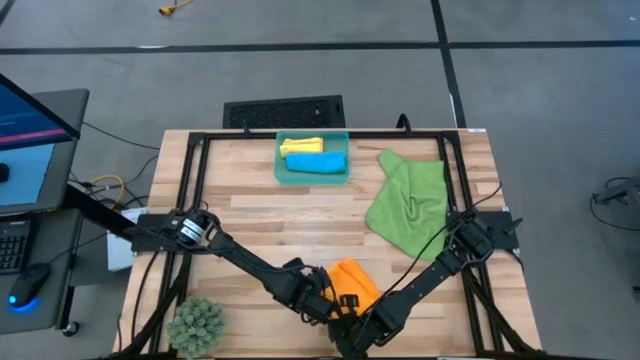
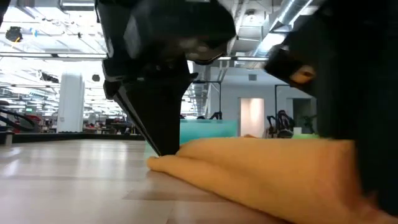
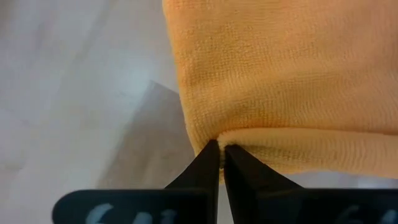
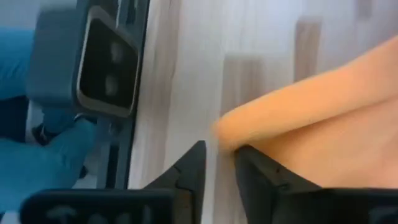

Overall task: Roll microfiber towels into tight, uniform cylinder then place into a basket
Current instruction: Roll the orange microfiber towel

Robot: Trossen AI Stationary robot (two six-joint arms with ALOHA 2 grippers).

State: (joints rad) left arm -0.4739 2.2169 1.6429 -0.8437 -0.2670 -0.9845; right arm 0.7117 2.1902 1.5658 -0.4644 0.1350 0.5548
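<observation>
The orange towel [image 1: 352, 283] lies folded on the table near its front edge; in the low view it is a low mound [image 2: 261, 168]. My left gripper [image 3: 221, 152] is shut, its tips down at the towel's left corner [image 2: 153, 163]. My right gripper [image 4: 219, 160] stands slightly open at the towel's near end [image 4: 231, 132]. The green towel [image 1: 410, 200] lies spread out at the right. The teal basket [image 1: 283, 170] stands at the far edge and holds a yellow roll [image 1: 301, 146] and a blue roll [image 1: 316, 162]. My left gripper comes steeply from above with its shut fingertips [image 3: 211, 158] on the orange towel's corner, where a folded edge [image 3: 249, 140] meets the flat layer. Whether any cloth lies between the tips, I cannot tell. The towel lies on the table. My right gripper has one finger [image 4: 261, 177] in front of the towel's near end; whether it touches the cloth, I cannot tell.
A green artificial plant [image 1: 197, 325] stands at the front left corner. Black frame rails [image 1: 190, 190] run along the table's sides and back. A grey boxed camera [image 4: 106, 62] sits at the front edge. Bare wood [image 1: 260, 215] lies between basket and orange towel.
</observation>
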